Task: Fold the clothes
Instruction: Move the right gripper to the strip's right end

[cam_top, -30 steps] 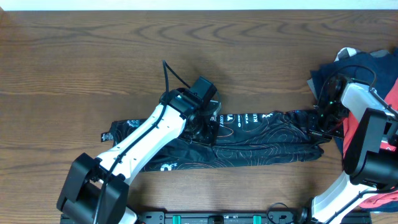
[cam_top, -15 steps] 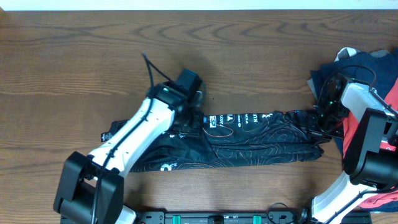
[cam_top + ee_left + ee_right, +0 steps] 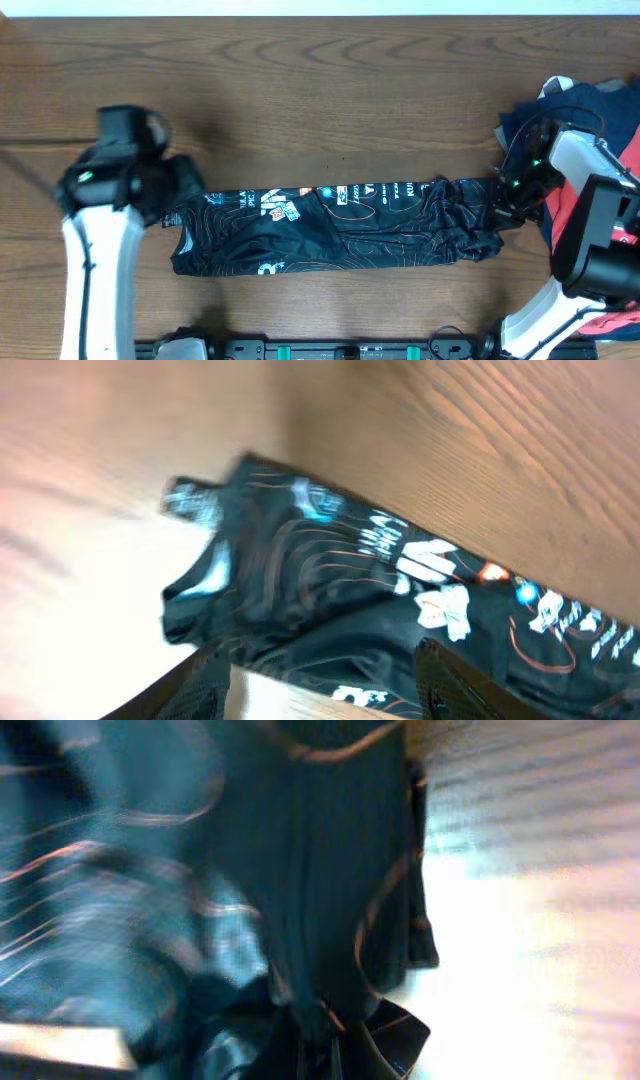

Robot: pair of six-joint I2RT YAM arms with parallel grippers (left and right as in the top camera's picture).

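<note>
black jersey (image 3: pixel 330 230) lying as a long folded strip mid wooden table (image 3: pixel 300 80), left gripper (image 3: pixel 325 695) over its left end, jaws apart, right gripper (image 3: pixel 312 1045) clamped on the bunched right end, other clothes (image 3: pixel 600 100) piled just beyond

Counter (image 3: pixel 320 80): brown wood-grain surface.
Garment pile (image 3: pixel 600 98): navy and red fabrics, heaped at the counter's right edge, partly out of view.
</note>
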